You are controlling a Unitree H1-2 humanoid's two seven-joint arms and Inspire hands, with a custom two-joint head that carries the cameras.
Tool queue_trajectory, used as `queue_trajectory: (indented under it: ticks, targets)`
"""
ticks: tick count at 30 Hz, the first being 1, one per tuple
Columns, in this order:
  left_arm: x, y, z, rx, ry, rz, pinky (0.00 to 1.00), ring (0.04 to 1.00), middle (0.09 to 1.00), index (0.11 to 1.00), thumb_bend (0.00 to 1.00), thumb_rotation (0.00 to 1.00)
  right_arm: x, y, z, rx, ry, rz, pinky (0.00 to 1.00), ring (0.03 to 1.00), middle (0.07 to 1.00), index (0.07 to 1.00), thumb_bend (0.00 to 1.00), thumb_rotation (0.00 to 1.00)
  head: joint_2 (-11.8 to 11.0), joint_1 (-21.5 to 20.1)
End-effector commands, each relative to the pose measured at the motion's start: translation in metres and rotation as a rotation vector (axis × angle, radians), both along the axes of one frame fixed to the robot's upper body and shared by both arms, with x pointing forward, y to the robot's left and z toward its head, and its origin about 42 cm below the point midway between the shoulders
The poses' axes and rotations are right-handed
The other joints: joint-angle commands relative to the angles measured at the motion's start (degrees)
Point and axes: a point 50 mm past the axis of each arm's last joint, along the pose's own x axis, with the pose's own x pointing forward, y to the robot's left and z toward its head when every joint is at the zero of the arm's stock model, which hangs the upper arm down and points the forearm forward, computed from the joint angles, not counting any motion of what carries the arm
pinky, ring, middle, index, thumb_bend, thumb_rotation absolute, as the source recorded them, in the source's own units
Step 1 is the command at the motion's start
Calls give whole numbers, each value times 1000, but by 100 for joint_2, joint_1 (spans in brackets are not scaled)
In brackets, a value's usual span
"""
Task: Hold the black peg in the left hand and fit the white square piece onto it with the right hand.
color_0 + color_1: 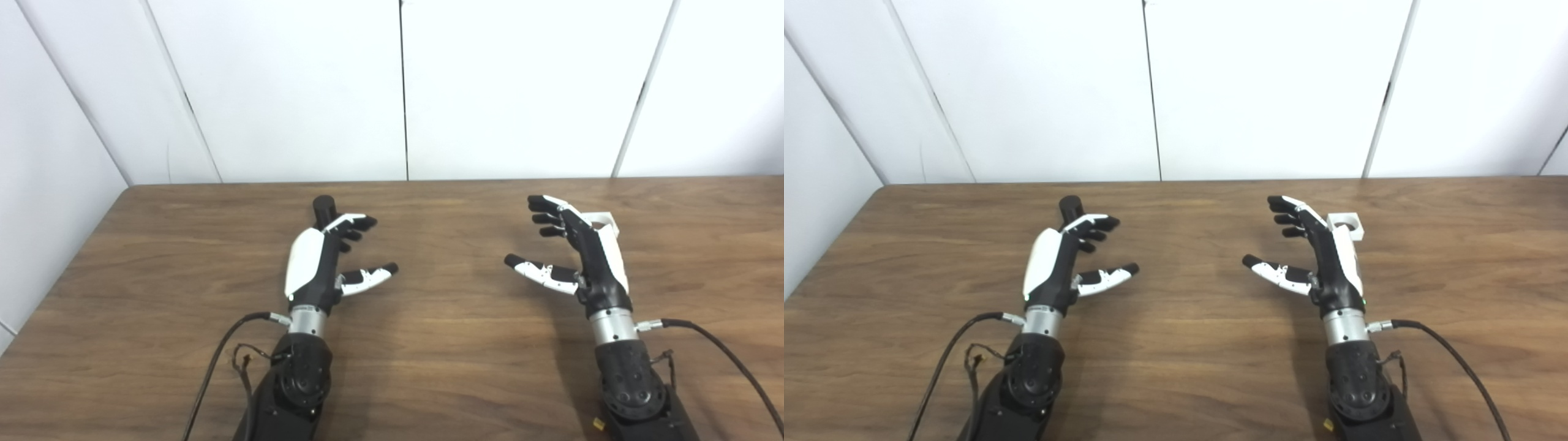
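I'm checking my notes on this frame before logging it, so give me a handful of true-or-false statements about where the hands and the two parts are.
1. The left hand is closed around the black peg. False: its fingers are apart and hold nothing; the peg stands just beyond it.
2. The white square piece has a round hole in its top. True.
3. The white piece is already fitted on the peg. False: it lies on the wooden table behind the right hand, far from the peg.
4. Both hands are open. True.
5. The peg lies flat on the table. False: it stands upright.
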Motion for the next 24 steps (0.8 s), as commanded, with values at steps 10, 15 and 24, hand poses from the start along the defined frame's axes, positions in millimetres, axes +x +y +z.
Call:
queue_trajectory:
  ticks: [10,15,24]
  targets:
    - [14,14,34,103,-144,151,654,815,858,677,716,292,1,-4,3,-2,-40,-3,667,741,769,760,718,98,10,-20]
    - [19,14,35,175,-155,242,819,916,929,707,741,386,1,-6,4,-17,-43,-12,652,738,767,758,712,133,25,-34]
    - [31,16,36,285,-174,356,999,1000,1000,762,760,446,2,-8,5,-13,-43,-9,649,736,771,758,712,128,14,-55]
